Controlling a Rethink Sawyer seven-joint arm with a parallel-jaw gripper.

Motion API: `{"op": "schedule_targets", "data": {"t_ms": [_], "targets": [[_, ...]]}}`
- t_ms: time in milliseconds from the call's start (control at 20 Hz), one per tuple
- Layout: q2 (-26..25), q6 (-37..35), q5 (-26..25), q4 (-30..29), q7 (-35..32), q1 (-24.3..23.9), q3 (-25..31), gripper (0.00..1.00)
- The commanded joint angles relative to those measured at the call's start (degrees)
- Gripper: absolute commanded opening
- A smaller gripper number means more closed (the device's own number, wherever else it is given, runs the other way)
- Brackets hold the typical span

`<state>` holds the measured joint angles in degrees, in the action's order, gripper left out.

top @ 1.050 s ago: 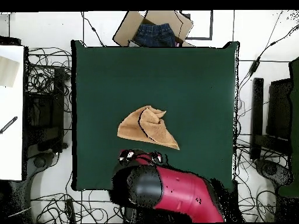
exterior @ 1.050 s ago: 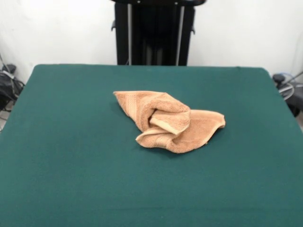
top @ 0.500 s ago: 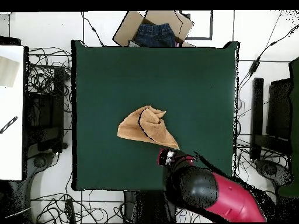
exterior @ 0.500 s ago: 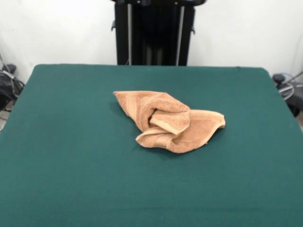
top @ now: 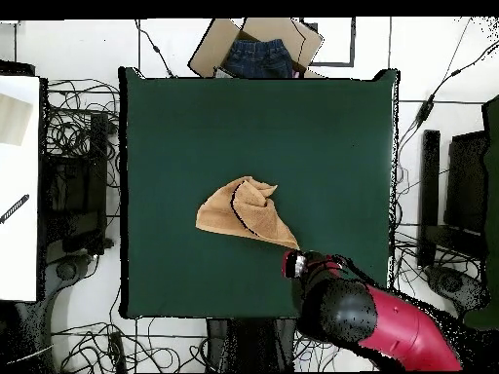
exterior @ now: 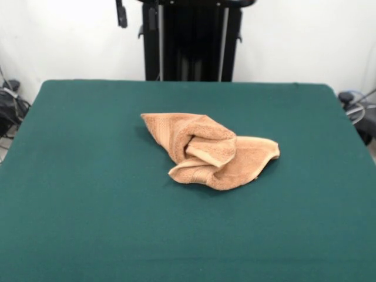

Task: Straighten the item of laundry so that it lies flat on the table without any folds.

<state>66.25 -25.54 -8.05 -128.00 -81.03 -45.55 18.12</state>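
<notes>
overhead view: crumpled towel (top: 246, 213) mid green table (top: 322, 136), cables around; jaws' state perhaps hidden.

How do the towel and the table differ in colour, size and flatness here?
The towel is orange-tan; the table is dark green. The towel is far smaller, covering only a patch near the table's middle. The towel is crumpled with raised folds; the table top lies flat. Both look soft and matte.
</notes>
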Motion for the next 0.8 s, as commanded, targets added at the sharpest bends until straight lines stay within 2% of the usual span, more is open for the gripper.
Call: {"op": "schedule_targets", "data": {"t_ms": [50,500,800], "targets": [[-7.6,5.5,-7.8,-4.4,3.3,-0.4,6.7,1.0],[-13.0,9.5,-13.6,-2.3,0.0,-1.1,6.4,1.0],[-16.8,11.2,-16.9,-1.1,0.2,-3.9,6.8,1.0]]}}
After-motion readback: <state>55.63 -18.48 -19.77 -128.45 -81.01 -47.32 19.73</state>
